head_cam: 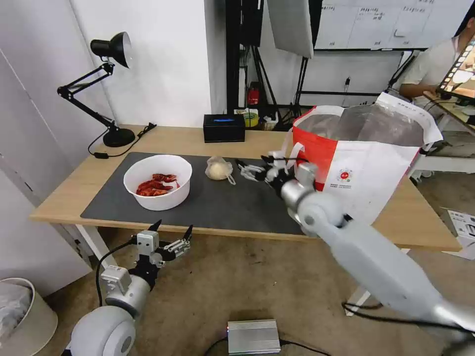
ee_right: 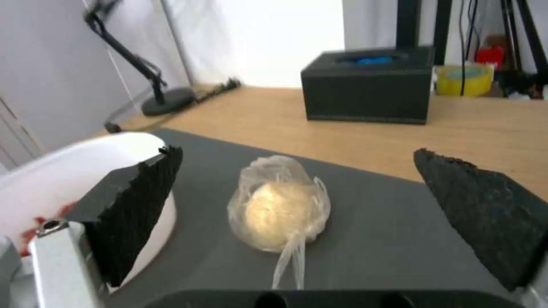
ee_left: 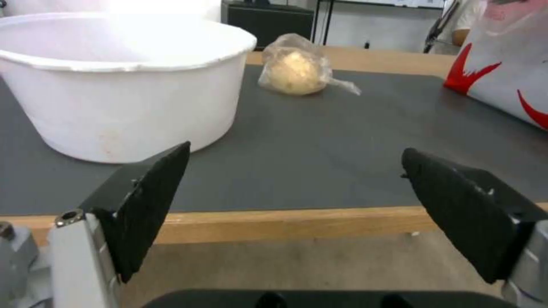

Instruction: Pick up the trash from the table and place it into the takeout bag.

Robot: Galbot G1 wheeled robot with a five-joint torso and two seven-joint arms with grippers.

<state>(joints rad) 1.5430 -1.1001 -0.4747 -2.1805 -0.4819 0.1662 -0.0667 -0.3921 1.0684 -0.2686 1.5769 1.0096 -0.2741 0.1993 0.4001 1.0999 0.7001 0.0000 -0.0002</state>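
Note:
On the table, a white bowl of red crayfish shells stands at the left of the dark mat. To its right lies a small clear bag of beige stuff. The takeout bag stands open at the table's right end. My right gripper hovers open over the mat between the small bag and the takeout bag. In the right wrist view the small bag lies just ahead of the open gripper, apart from it. My left gripper is open, in front of the table's front edge, facing the bowl.
A black box sits at the table's back, and a desk lamp with its cord at the back left. A yellow tape roll lies behind the box. On the floor are a bin and a silver box.

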